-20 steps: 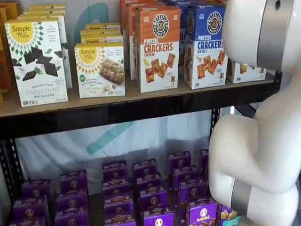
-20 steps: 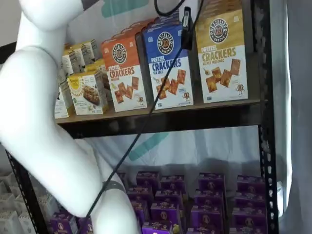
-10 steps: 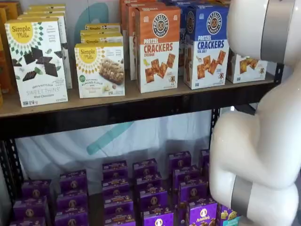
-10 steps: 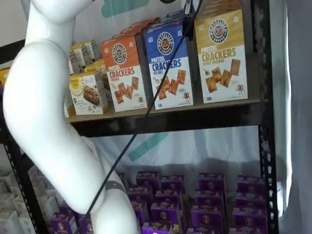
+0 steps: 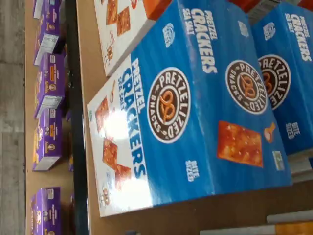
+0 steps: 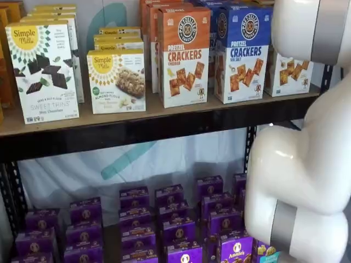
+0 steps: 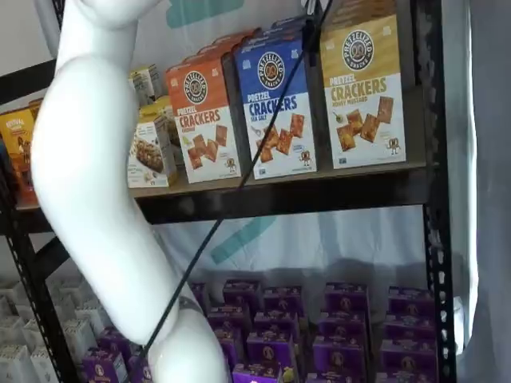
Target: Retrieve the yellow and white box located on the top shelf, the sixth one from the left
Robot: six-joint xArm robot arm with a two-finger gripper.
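The claw itself showed only in part at the top of one shelf view, and not in the wrist view, so how far open it stood could not be told, but it held nothing. Mostly the robot's glossy white arm (image 7: 96, 199) showed, with a thin black cable (image 7: 239, 183) slanting across the boxes.

Reading the top shelf from nine o'clock toward three o'clock: the white Simple Mills box with a yellow sunburst and dark thins (image 6: 43, 71) stood first, then the smaller white Simple Mills almond-flour box (image 6: 116, 81), then the tall orange-topped Pretzel Crackers box (image 6: 184, 56), then the tall blue-topped Pretzel Crackers box (image 6: 241, 52). At the three o'clock end stood the task's thing, the tall yellow and white box printed with orange-brown square crackers (image 7: 363, 92), upright on the long tan-brown top shelf with its thick black front rail (image 7: 319, 195), just beside the blue box and untouched. In a shelf view its yellow part was hidden behind the arm.

The wrist view was filled by the blue-topped box (image 5: 186, 112), so the camera appeared to sit over the blue row, not yet over the yellow one. By that, the step in hand was the approach. The next move likely called for shifting past the blue box toward three o'clock, centring on the yellow box, and keeping the fingers spread wide enough to straddle it without nudging its neighbour.
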